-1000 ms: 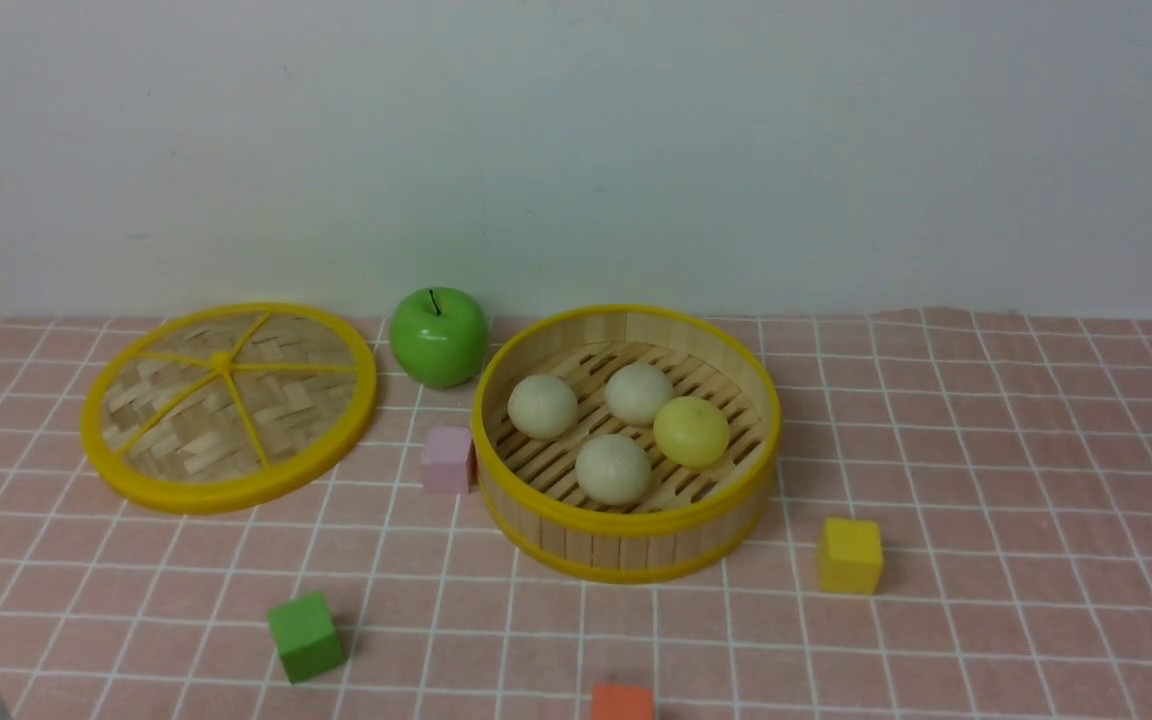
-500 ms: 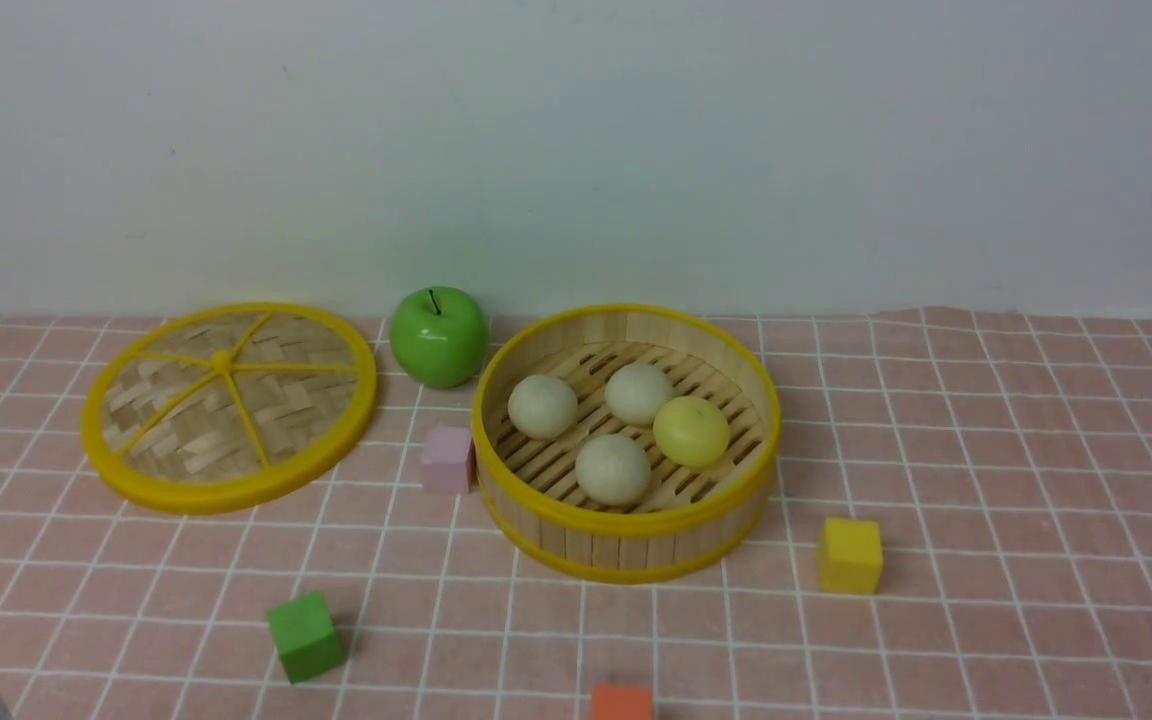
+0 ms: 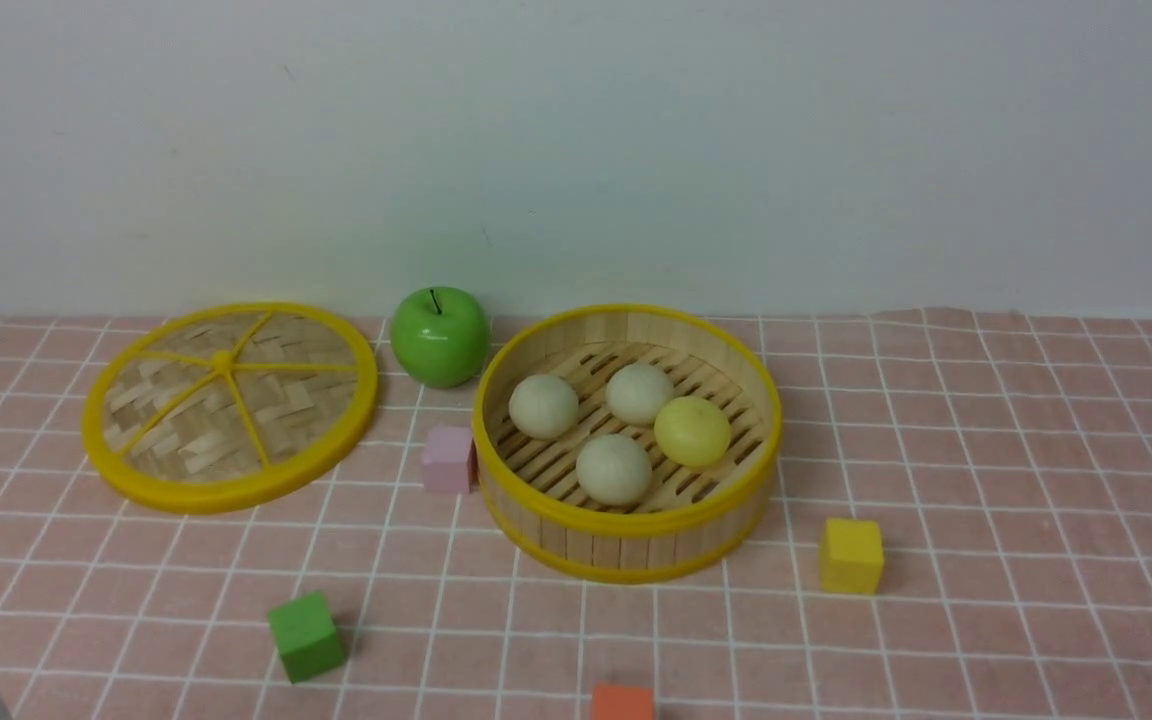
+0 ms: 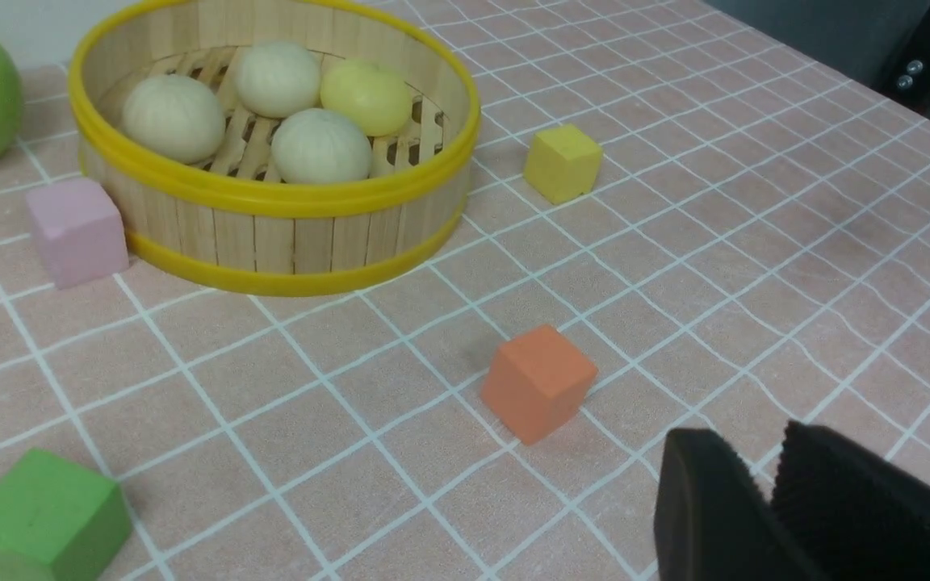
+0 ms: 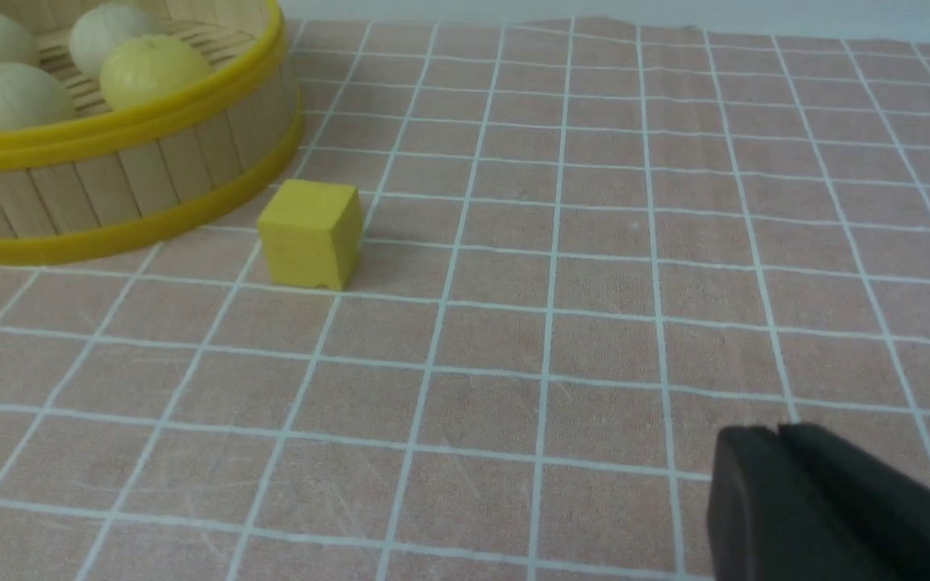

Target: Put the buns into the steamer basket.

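The steamer basket (image 3: 626, 540) stands on the pink checked tablecloth (image 3: 986, 480), and all four buns lie on its slatted floor: three cream-white buns (image 3: 614, 468) and one pale yellow bun (image 3: 692, 431), which touches the white one behind it. Nothing covers the basket's open top.

Just beside the basket's left wall sits a pink cube (image 3: 448, 459), touching it or nearly so. Behind the basket on that same side is a glossy green apple (image 3: 439, 336), close to the rim. Further left of the basket lies a flat woven lid (image 3: 229, 405) with yellow spokes, apart from it. A yellow cube (image 3: 850, 555) rests near the basket's front right. A green cube (image 3: 305, 635) and an orange cube (image 3: 622, 702) lie in front of the basket, well apart from it.

The left gripper (image 4: 764, 500) hangs over bare cloth in front of the basket, near the orange cube, its black pads close together with only a thin slit between them, holding nothing. The right gripper (image 5: 780, 452) sits over bare cloth on the basket's right, beyond the yellow cube, jaws pressed together and empty.
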{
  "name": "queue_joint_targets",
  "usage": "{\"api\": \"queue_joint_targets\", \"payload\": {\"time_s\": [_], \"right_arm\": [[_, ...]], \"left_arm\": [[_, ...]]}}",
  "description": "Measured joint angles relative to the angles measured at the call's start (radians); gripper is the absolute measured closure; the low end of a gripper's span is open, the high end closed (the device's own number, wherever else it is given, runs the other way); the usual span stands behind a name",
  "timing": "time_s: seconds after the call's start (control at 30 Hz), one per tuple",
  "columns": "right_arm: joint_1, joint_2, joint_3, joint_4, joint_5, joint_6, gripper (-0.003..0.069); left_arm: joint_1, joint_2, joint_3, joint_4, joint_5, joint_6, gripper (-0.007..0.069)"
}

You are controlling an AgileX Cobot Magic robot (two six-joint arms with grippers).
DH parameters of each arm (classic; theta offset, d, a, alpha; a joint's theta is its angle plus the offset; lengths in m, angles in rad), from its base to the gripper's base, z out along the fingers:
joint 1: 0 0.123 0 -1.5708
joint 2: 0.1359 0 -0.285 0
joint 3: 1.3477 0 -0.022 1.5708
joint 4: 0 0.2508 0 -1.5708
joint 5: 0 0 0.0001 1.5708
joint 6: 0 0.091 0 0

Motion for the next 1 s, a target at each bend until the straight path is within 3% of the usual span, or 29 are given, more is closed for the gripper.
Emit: {"api": "queue_joint_targets", "payload": {"time_s": [0.73,0.87,1.0], "right_arm": [[0.0,0.0,0.0,-0.001,0.0,0.0,0.0561],[0.0,0.0,0.0,-0.009,0.0,0.0,0.0557],[0.0,0.0,0.0,-0.004,0.0,0.0,0.0552]], "left_arm": [[0.008,-0.003,0.001,0.0,-0.003,0.009,0.046],[0.107,-0.05,0.001,-0.014,0.004,0.051,0.046],[0.337,-0.175,0.015,-0.118,0.037,0.056,0.0515]]}}
